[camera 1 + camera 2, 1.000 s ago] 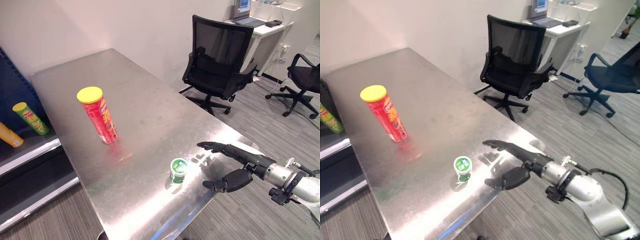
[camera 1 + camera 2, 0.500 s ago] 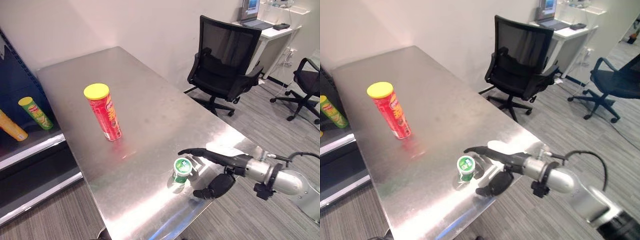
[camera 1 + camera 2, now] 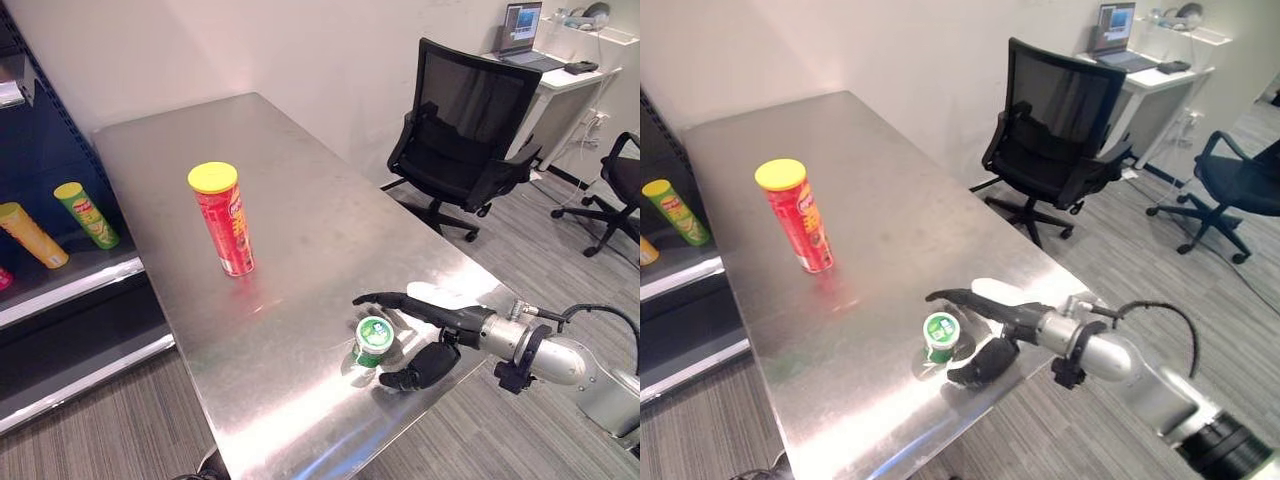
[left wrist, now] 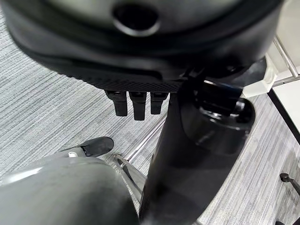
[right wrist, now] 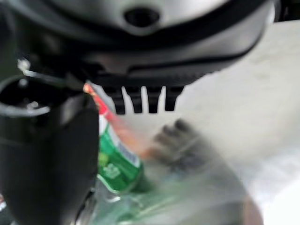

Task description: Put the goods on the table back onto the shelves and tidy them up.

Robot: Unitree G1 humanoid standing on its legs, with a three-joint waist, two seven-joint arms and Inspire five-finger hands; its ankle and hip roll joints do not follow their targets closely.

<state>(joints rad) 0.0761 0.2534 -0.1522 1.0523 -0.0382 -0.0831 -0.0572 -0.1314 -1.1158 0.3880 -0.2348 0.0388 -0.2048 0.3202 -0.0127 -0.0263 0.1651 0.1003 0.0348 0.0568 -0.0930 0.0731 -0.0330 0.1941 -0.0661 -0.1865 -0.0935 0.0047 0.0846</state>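
Room: office floor with grey carpet, black chair (image 3: pixel 462 150) at upper right, white desk (image 3: pixel 560 75) in the top right corner.
Tabletop (image 3: pixel 300 230): steel, running from upper left to lower centre of the head views.
Red can (image 3: pixel 224 219): upright, yellow lid, centre-left of the tabletop, well apart from the cup.
Cup (image 3: pixel 373 341): small, green and white, upright near the lower right tabletop edge.
Right hand (image 3: pixel 432 335): enters from lower right; fingers (image 3: pixel 395 301) straight beyond the cup, thumb (image 3: pixel 418 366) on its near side; hand spread apart around the cup, contact not discernible.
Shelf (image 3: pixel 60 285): left edge; green can (image 3: pixel 87 215) and orange can (image 3: pixel 32 235) standing on it.
Left hand (image 4: pixel 136 101): left wrist view, above carpet; fingers hang straight, empty.
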